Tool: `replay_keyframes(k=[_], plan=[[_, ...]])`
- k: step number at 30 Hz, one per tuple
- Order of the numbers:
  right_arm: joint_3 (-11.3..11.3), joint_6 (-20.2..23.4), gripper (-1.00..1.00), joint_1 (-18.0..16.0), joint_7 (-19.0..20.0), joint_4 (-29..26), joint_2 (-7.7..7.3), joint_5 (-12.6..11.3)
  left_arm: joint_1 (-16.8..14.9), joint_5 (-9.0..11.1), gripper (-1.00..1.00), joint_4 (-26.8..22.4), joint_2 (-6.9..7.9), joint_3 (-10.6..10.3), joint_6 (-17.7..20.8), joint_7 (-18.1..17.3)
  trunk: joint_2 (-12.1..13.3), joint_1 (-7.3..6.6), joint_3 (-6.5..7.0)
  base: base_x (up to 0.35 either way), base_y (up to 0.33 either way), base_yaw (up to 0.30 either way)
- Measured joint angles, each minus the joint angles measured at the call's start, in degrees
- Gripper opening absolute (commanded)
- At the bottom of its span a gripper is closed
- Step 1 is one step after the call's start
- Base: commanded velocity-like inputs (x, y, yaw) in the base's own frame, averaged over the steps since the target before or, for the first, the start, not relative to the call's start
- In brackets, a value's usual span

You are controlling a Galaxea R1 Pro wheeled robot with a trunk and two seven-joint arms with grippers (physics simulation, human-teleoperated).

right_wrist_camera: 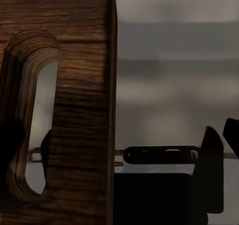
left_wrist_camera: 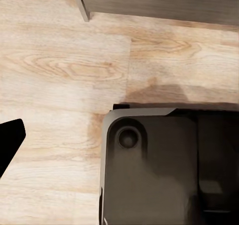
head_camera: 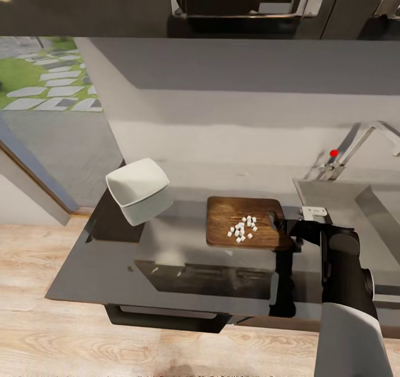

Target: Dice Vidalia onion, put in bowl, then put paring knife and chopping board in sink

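Note:
The dark-brown chopping board [head_camera: 233,210] lies on the countertop [head_camera: 111,266] with a small heap of white diced onion [head_camera: 243,228] on its middle. My right gripper [head_camera: 286,227] is at the board's right end, by the handle hole [right_wrist_camera: 30,115]. In the right wrist view the chopping board [right_wrist_camera: 79,60] is very close. One dark finger [right_wrist_camera: 10,150] shows in the hole and the other finger [right_wrist_camera: 214,170] stands well off the end edge, so the jaws are open. The white bowl [head_camera: 139,191] sits tilted left of the board. The sink [head_camera: 333,191] lies at the right. The paring knife is out of view.
A chrome faucet [head_camera: 361,138] with a red knob [head_camera: 333,153] rises behind the sink. Dark upper cabinets hang overhead. A window stands at the left. The left wrist view looks down on the wooden floor [left_wrist_camera: 59,60] and my dark base [left_wrist_camera: 149,170], with one black fingertip [left_wrist_camera: 10,140].

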Motion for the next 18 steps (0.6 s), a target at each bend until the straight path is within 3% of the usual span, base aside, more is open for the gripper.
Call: replay_keyframes(k=[15,18], plan=[[0.0,-0.1,1.00,0.0,0.0,0.0,0.00,0.0,0.0,0.0,1.00,0.0,0.00,0.0,0.0,0.0,0.0,0.00,-0.28,0.000,0.000,0.000],[-0.2,-0.8,1.00,0.1,-0.3,0.3,0.95,2.0,0.0,-0.8,1.00,-1.0,0.27,-0.2,-0.5,0.0,0.0,-0.01,-0.27,0.000,0.000,0.000]])
